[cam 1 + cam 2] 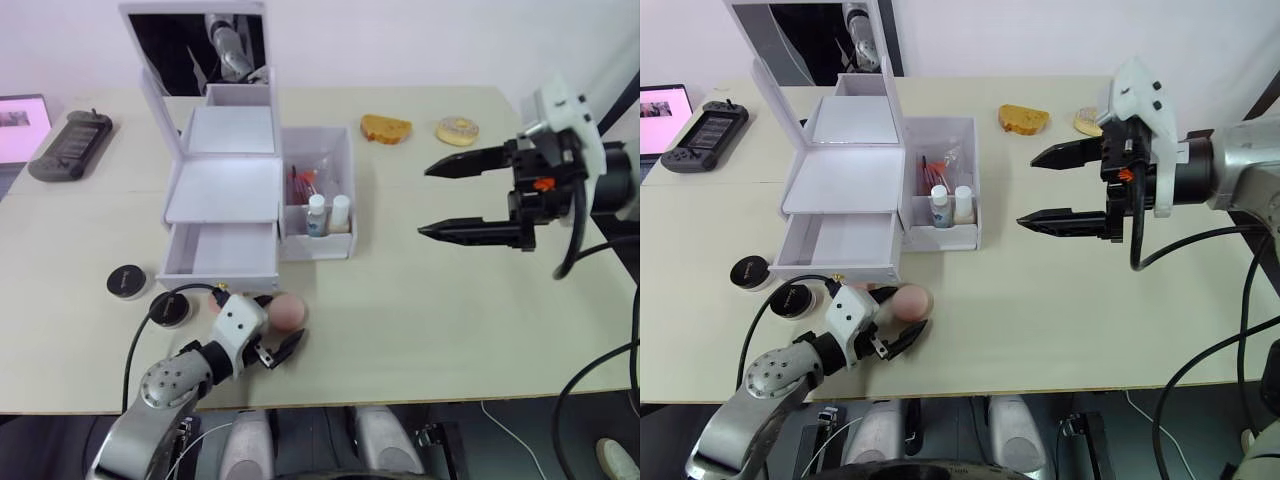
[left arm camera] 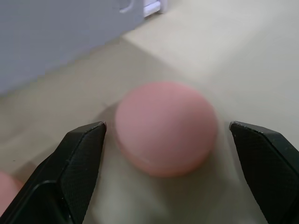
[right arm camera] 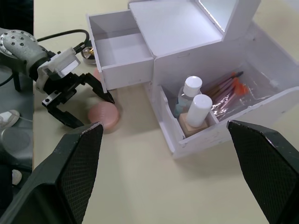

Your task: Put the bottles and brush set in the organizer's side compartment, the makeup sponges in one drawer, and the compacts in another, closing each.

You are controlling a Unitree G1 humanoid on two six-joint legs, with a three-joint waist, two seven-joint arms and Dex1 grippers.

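Observation:
The white organizer (image 1: 222,190) stands with its mirror lid up and its lower drawer (image 1: 221,251) pulled open and empty. Its side compartment (image 1: 345,160) holds two bottles (image 1: 316,214) (image 1: 341,210) and the brush set (image 1: 304,181). One pink makeup sponge (image 1: 288,311) lies on the table in front of the drawer, between the fingers of my open left gripper (image 1: 287,328). A second sponge (image 3: 96,74) peeks out behind that gripper. Two black compacts (image 1: 126,281) (image 1: 169,308) lie left of it. My right gripper (image 1: 424,200) hovers open and empty to the right of the organizer.
A dark handheld game console (image 1: 70,144) and a screen (image 1: 20,125) sit at the far left of the table. A piece of bread (image 1: 385,128) and a donut (image 1: 457,130) lie at the back right. The table's front edge runs beneath my left arm.

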